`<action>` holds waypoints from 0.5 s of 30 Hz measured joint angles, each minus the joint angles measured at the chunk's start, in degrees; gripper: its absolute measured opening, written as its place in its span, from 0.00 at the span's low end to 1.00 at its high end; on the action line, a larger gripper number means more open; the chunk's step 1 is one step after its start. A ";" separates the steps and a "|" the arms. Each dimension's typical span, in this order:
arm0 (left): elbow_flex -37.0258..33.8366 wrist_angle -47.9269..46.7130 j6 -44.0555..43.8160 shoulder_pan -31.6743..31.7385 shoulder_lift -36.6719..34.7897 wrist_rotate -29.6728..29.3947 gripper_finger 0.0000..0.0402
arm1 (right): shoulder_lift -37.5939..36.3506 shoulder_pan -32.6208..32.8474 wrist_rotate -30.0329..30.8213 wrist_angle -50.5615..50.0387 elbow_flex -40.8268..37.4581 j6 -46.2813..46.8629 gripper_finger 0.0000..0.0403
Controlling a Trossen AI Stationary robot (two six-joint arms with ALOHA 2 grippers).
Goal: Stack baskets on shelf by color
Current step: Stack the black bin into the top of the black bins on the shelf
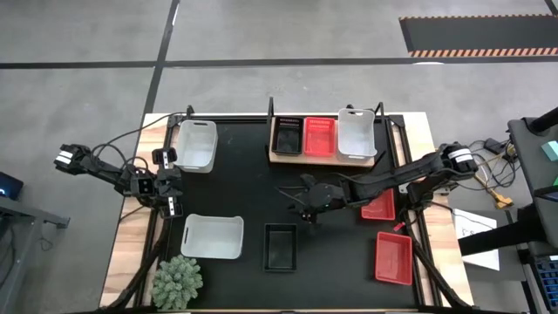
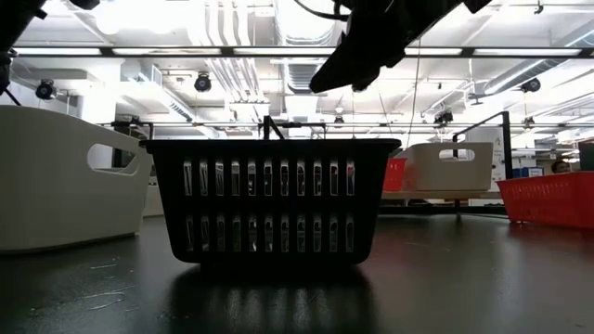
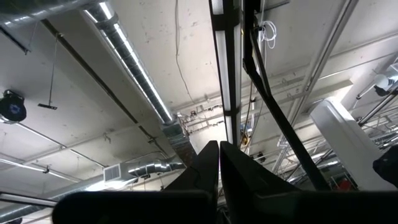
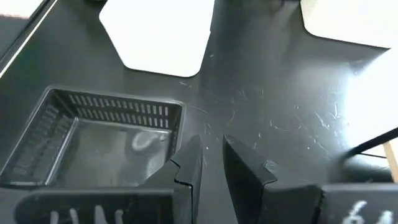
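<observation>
The right pincer (image 1: pixel 302 207), nearly closed and empty, hovers just beyond the black basket (image 1: pixel 281 246), whose long axis runs near-to-far; the left pincer (image 1: pixel 171 206) waits shut.

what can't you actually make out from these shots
- High view: the red basket under the right arm is partly covered by the arm, so its full outline is hidden.
- Low view: the black basket blocks most of the shelf behind it; the right hand is cut off by the top edge.
- Left wrist view: only ceiling shows past the shut left hand; no table.
</observation>
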 joint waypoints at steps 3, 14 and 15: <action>0.00 0.02 0.00 0.00 -0.01 -0.01 0.00 | 0.56 0.33 0.02 0.64 0.01 0.45 0.14; 0.00 0.04 -0.02 0.00 -0.07 0.01 0.00 | 2.47 2.02 0.00 9.33 0.08 -2.38 0.14; 0.00 0.04 -0.02 0.00 -0.07 0.01 0.00 | 2.54 2.02 0.02 9.49 0.08 -2.68 0.14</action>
